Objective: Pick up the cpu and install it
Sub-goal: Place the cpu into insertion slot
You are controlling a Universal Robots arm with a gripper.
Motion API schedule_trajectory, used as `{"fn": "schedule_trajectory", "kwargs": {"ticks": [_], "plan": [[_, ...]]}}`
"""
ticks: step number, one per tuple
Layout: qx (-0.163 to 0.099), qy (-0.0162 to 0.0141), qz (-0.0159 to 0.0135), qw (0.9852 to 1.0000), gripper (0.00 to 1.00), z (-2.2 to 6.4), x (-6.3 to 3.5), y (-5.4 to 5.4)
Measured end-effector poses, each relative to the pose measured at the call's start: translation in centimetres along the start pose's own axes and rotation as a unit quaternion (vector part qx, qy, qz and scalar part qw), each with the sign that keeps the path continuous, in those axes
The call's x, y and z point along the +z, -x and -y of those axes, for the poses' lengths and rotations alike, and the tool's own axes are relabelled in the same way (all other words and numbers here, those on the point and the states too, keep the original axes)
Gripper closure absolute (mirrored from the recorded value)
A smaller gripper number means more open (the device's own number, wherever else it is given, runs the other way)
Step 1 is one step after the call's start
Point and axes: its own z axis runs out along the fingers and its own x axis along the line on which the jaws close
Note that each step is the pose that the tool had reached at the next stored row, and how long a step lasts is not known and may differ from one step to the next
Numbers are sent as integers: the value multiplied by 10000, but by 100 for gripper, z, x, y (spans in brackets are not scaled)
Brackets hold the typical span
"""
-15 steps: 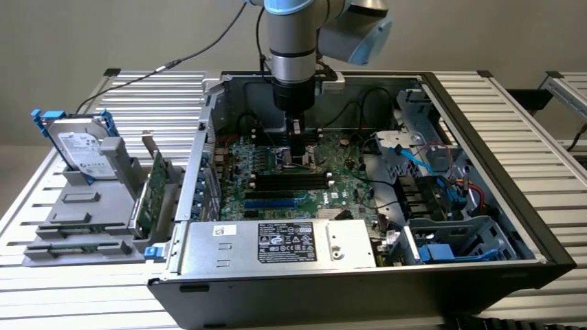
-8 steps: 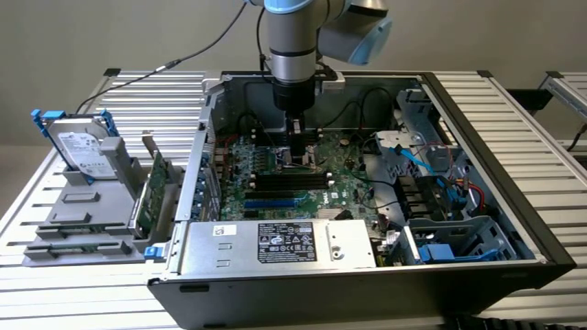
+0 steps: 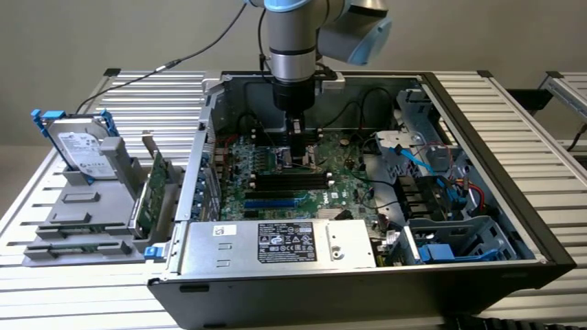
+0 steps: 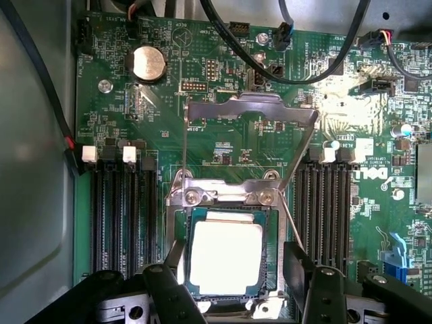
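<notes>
A silver, blue-bracketed hard drive [image 3: 81, 144] is seen at the exterior view's left, and inside the open black case [image 3: 275, 302] the small square silvery cpu [image 4: 226, 260] is seated in its metal socket frame [image 4: 226, 196], flanked by the black gripper [image 4: 235, 260], spread wide and empty.

Silver arm [image 3: 293, 65] w/ blue caps [image 3: 374, 40], black hand [image 3: 295, 144].

Wrist view: no edge of cpu [image 4: 226, 255] is being covered by gripper [image 4: 233, 268] body. Fingers [image 4: 169, 287] are being cut off at pic edge, bases unseen. Part of socket frame [image 4: 229, 196] & ends of RAM slots [image 4: 121, 216] are being hidden by same dark parts.

Ext. view: arm [image 3: 291, 41] is being cropped at top edge. Gripper tips are being lost against board [image 3: 275, 182]. Drive [image 3: 81, 148] label txt is being left unreadable, too small.
</notes>
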Motion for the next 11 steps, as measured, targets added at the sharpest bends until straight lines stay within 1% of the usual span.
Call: {"fn": "schedule_trajectory", "kwargs": {"ticks": [1, 2, 5, 6, 11], "plan": [[-2, 0, 25, 10000, 32, 1, 0, 0], [-3, -1, 43, 10000, 32, 2, -1, 0], [-5, 0, 79, 10000, 32, 8, -1, 0], [-6, -1, 85, 10000, 32, 10, -1, 0], [-6, 0, 85, 10000, 32, 18, -2, -1]]}}
